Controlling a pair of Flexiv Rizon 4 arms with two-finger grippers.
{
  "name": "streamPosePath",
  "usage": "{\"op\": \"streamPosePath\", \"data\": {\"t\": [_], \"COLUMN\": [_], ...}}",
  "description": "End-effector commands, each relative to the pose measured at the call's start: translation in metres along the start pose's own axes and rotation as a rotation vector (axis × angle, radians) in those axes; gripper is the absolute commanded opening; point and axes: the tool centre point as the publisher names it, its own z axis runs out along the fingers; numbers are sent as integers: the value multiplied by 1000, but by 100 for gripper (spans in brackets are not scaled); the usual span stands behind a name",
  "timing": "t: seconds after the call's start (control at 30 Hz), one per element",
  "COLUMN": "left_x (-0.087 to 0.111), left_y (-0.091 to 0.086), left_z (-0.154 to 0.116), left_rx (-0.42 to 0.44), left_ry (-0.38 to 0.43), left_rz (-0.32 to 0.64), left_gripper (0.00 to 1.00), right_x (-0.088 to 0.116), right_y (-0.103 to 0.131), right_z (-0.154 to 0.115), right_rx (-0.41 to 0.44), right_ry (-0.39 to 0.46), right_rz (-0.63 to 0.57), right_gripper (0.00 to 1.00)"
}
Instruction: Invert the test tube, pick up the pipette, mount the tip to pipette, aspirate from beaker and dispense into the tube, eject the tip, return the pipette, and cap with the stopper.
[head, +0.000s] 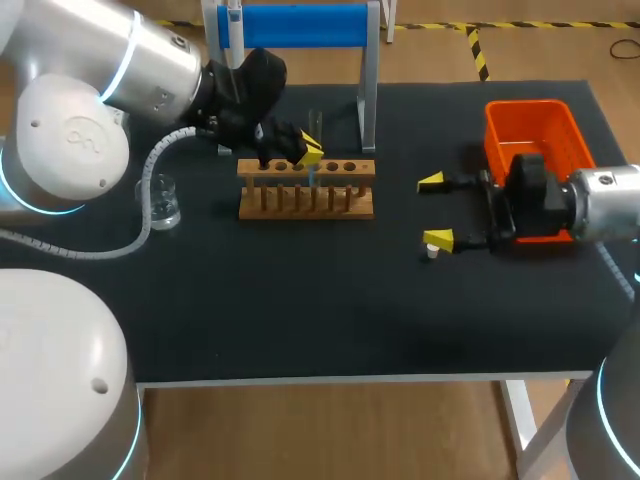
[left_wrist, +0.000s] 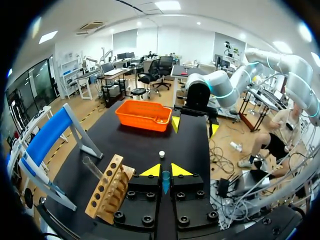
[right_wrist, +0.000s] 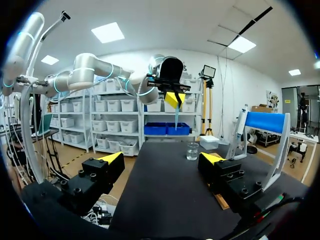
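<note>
Pinching a slim blue tube (head: 312, 178) over the rack (head: 300, 205) upper centre, your left jaws, right jaws wide, empty.

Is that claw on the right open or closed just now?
Open. The right arm's jaws stand wide apart: its two yellow fingertips are well separated, nothing gripped between them, only the black table and a small white stopper below.

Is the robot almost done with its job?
Nothing looks finished yet. The left arm's fingers hold a bluish tube near the wooden rack. The right arm's fingers are open and empty. The white stopper lies on the table, so pipetting and capping are left.
</note>
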Motion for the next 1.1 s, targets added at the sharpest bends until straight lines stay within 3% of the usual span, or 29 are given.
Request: {"op": "streamPosePath", "data": {"t": [0.03, 0.9, 1.1], "left_x": [-1, -1, -1], "left_y": [-1, -1, -1], "left_z": [-1, -1, -1], "left_rx": [-4, -4, -4], "left_ry": [3, 3, 3], "left_rz": [-1, -1, -1], "left_gripper": [0, 0, 0], "right_x": [-7, -28, -37], "right_y": [4, 25, 30], "right_z": [17, 93, 107], "right_rx": [1, -47, -43], "right_ry": [4, 31, 43], "right_rz": [12, 38, 45], "right_gripper": [100, 100, 91]}}
